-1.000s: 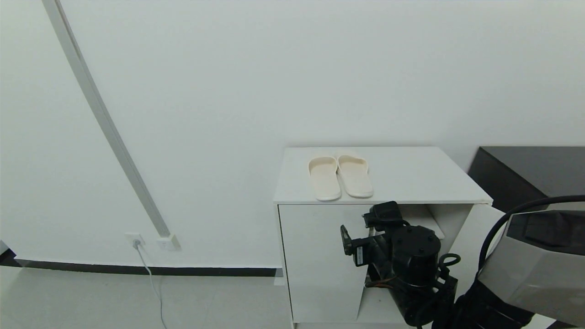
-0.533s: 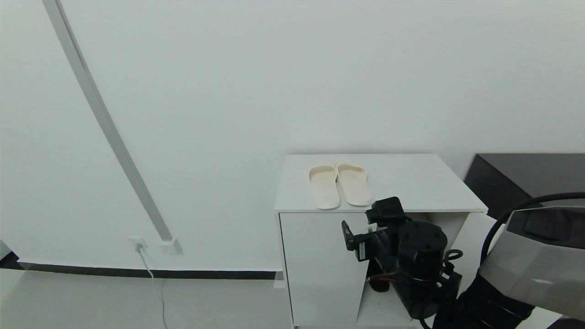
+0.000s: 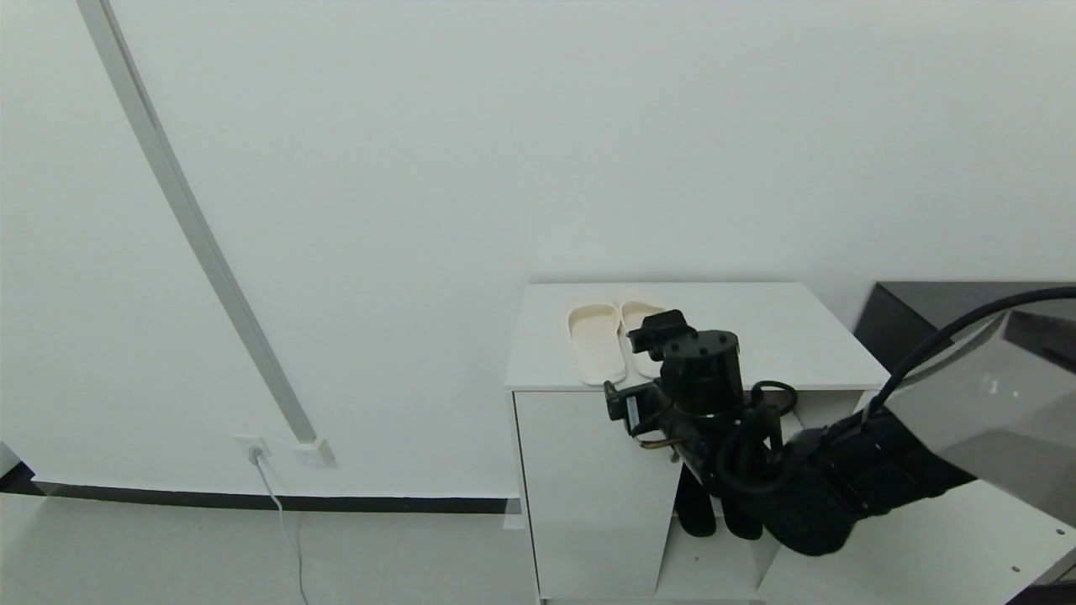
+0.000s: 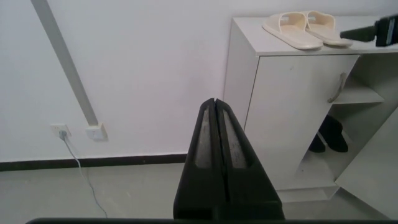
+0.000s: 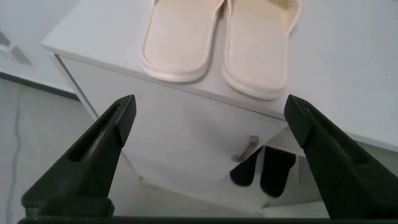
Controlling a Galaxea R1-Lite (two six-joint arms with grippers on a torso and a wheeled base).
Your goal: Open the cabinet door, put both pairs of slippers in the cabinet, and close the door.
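A cream pair of slippers [image 3: 597, 340] lies on top of the white cabinet [image 3: 756, 336]. My right gripper [image 3: 660, 328] hovers at the front edge of the top, over the right cream slipper [image 5: 261, 43], and stands open [image 5: 211, 118] with nothing between its fingers. A black pair of slippers [image 3: 698, 504] stands inside the open right compartment, also seen as the black pair [image 5: 261, 171] below the door handle [image 5: 245, 149]. The cabinet's right door [image 3: 925, 546] is swung open and the left door [image 3: 588, 487] is shut. My left gripper [image 4: 215, 102] is shut and empty, low and well left of the cabinet [image 4: 298, 93].
A dark table [image 3: 967, 311] stands right of the cabinet. On the wall to the left are a slanted conduit [image 3: 193, 218] and a socket with a cable [image 3: 252, 449] running down to the floor.
My right arm has moved, mostly level, from in front of the open compartment to the cabinet top, by the cream slippers. The black slippers inside have come into sight. The head view shifted slightly.
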